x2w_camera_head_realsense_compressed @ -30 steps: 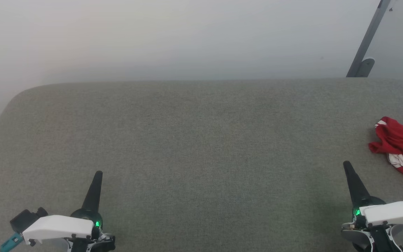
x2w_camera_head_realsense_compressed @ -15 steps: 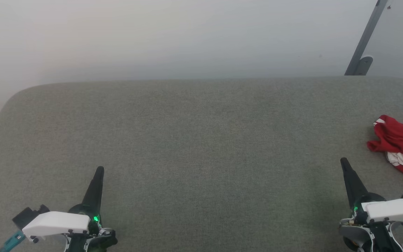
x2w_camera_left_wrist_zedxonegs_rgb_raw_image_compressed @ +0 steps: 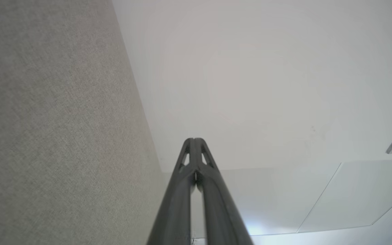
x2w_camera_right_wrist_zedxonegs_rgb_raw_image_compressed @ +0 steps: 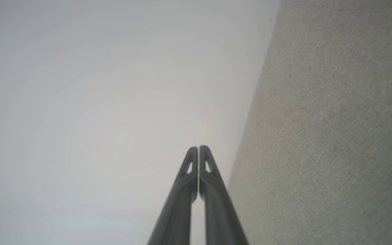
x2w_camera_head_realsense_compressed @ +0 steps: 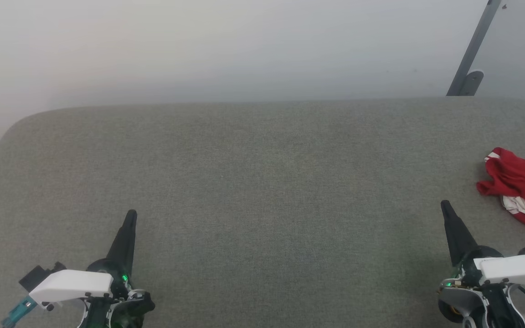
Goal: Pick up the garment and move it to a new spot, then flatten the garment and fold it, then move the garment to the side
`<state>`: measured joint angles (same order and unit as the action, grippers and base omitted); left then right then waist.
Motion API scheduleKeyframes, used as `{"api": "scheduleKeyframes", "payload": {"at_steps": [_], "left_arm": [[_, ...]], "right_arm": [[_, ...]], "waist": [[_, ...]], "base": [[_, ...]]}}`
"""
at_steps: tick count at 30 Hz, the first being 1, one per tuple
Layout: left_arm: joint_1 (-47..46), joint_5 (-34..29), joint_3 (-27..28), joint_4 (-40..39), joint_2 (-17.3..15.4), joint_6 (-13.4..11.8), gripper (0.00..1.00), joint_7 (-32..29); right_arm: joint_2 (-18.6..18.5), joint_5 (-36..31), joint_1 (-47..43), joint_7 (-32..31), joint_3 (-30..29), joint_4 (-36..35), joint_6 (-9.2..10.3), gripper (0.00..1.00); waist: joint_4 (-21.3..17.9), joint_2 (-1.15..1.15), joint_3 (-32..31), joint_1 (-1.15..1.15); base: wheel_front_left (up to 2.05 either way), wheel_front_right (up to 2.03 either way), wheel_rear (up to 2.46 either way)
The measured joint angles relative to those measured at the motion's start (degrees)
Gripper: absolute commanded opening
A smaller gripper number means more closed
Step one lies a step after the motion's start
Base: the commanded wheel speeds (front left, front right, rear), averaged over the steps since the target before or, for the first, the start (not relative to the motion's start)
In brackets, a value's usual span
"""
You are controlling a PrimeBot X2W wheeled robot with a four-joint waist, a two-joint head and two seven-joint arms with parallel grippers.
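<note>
**Head view.**
- Worktop (x2w_camera_head_realsense_compressed: 262,182): grey woven covering, rounded far-left corner, pale wall (x2w_camera_head_realsense_compressed: 244,45) behind it.
- The garment (x2w_camera_head_realsense_compressed: 520,182): red with a white patch. It lay crumpled at the worktop's right side, cut off by the picture's edge. It was ahead and to the right of my right fingers (x2w_camera_head_realsense_compressed: 445,207), near them but apart.
- My left fingers (x2w_camera_head_realsense_compressed: 130,217): lower left, pressed together, pinching nothing.
- My right fingers: lower right, likewise pressed together and empty.
- Grey slanted bar (x2w_camera_head_realsense_compressed: 472,50): stood against the wall, upper right.

**Left wrist view.**
- My left fingers (x2w_camera_left_wrist_zedxonegs_rgb_raw_image_compressed: 194,143): tips met.
- The worktop (x2w_camera_left_wrist_zedxonegs_rgb_raw_image_compressed: 46,119) ran along the left.

**Right wrist view.**
- My right fingers (x2w_camera_right_wrist_zedxonegs_rgb_raw_image_compressed: 198,149): tips met.
- The worktop (x2w_camera_right_wrist_zedxonegs_rgb_raw_image_compressed: 335,119) ran along the right.
</note>
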<state>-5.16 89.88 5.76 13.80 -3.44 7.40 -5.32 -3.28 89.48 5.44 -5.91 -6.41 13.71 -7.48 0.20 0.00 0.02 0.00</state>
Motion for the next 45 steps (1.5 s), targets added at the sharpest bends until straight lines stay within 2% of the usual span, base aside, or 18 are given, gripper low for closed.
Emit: {"api": "scheduleKeyframes", "payload": {"at_steps": [7, 45], "left_arm": [[-0.77, 2.79, 0.16, 0.25, 0.18, 0.0, 0.0, -0.74], [-0.77, 2.77, 0.38, 0.3, 0.35, 0.0, 0.0, -0.97]], "right_arm": [[0.35, 2.7, 0.62, -0.67, -0.16, 0.32, 0.0, 0.0], [0.37, 2.79, 0.66, -0.67, -0.18, 0.35, 0.0, 0.0]], "waist": [[-0.2, 0.0, 0.16, 0.0], [-0.2, 0.0, 0.16, 0.0]], "base": [[0.0, 0.0, 0.0], [0.0, 0.0, 0.0]]}}
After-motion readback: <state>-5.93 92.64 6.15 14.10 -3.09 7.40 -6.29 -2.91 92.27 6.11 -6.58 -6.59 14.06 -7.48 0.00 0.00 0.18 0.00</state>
